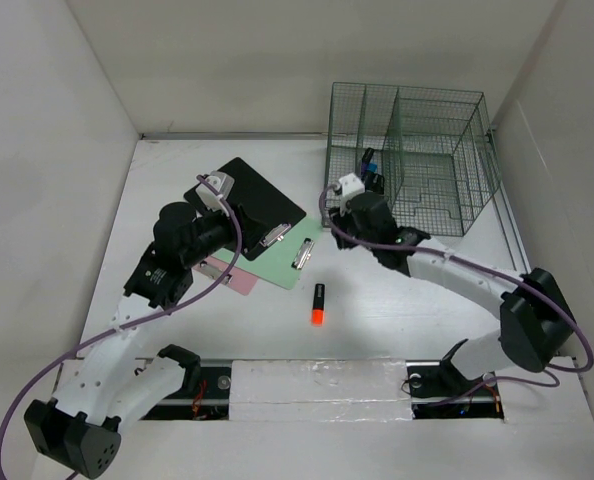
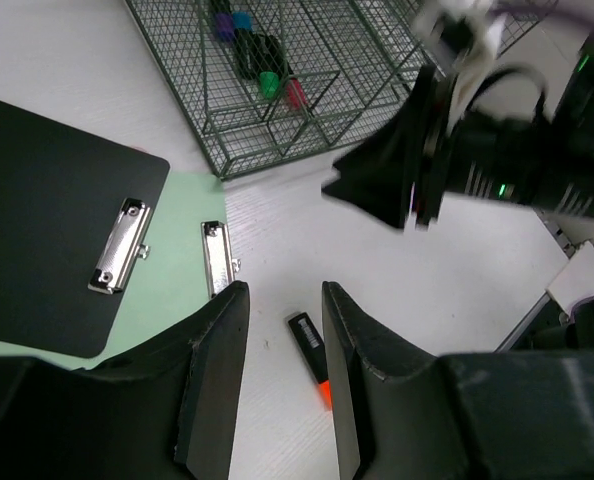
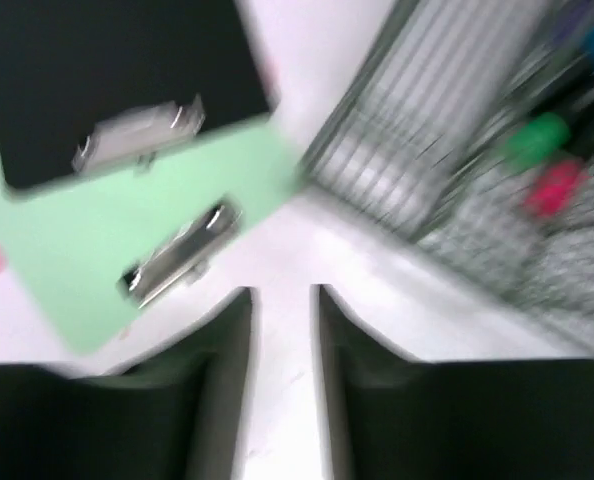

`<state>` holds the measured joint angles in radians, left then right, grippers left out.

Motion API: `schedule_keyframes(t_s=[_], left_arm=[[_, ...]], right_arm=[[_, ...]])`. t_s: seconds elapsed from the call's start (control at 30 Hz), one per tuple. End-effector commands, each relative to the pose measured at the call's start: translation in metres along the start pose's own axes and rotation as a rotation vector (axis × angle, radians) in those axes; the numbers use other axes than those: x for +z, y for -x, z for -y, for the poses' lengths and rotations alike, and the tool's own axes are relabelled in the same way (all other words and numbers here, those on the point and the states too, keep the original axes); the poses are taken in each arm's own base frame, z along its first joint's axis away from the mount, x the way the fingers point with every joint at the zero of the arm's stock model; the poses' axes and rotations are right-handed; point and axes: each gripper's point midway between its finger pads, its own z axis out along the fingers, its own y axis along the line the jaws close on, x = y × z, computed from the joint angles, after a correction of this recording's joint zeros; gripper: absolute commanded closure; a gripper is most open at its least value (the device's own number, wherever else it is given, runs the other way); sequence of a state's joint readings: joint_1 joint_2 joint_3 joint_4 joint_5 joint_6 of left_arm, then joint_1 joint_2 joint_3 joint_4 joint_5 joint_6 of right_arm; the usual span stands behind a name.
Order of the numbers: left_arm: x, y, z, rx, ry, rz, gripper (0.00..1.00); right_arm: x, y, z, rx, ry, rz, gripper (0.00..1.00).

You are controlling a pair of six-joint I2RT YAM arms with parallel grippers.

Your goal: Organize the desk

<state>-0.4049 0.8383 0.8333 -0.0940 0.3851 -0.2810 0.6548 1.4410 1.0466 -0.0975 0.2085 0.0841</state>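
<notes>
above desk (image 1: 377,330), left gripper (image 2: 283,295) and blurred right gripper (image 3: 281,295) hang slightly parted, empty.

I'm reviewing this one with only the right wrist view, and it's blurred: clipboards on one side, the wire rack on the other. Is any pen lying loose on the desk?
Observer: Yes. One black marker with an orange end lies on the desk, nearer the arms than the green clipboard and not touching it.
Operator: Is the left arm holding anything?
Observer: No. The left gripper hovers by the black clipboard, fingers parted and empty.
Operator: Anything under the green board?
Observer: A pink board sticks out from beneath its near left edge.
</notes>
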Motion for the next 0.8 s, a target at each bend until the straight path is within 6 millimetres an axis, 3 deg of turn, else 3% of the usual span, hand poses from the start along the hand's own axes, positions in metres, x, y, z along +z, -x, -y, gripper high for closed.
schedule_keyframes(t_s=[0.0, 0.03, 0.07, 0.1, 0.2, 0.3, 0.47, 0.6, 0.77], left_arm=[[0.0, 0.023, 0.013, 0.032, -0.049, 0.06, 0.69], [-0.001, 0.022, 0.013, 0.033, -0.048, 0.061, 0.69], [-0.001, 0.022, 0.012, 0.032, -0.043, 0.062, 0.69], [-0.001, 0.022, 0.012, 0.032, -0.043, 0.062, 0.69], [0.0, 0.023, 0.012, 0.033, -0.04, 0.061, 0.69], [-0.001, 0.023, 0.01, 0.033, -0.032, 0.066, 0.69], [0.0, 0.021, 0.01, 0.03, -0.033, 0.061, 0.69], [-0.002, 0.023, 0.011, 0.032, -0.034, 0.067, 0.69], [-0.004, 0.024, 0.013, 0.035, -0.039, 0.072, 0.69]], right_arm=[[-0.007, -0.057, -0.037, 0.038, 0.102, -0.12, 0.57], [-0.015, -0.087, -0.061, 0.032, 0.16, -0.195, 0.36], [-0.021, -0.108, -0.072, 0.017, 0.185, -0.244, 0.31], [-0.021, -0.108, -0.073, 0.035, 0.183, -0.246, 0.31], [-0.029, -0.133, -0.096, 0.054, 0.224, -0.297, 0.29], [-0.021, -0.152, -0.11, 0.078, 0.243, -0.348, 0.3], [-0.017, -0.142, -0.128, 0.083, 0.29, -0.325, 0.31], [-0.013, -0.159, -0.126, 0.094, 0.268, -0.371, 0.32], [-0.01, -0.188, -0.121, 0.111, 0.233, -0.433, 0.53]])
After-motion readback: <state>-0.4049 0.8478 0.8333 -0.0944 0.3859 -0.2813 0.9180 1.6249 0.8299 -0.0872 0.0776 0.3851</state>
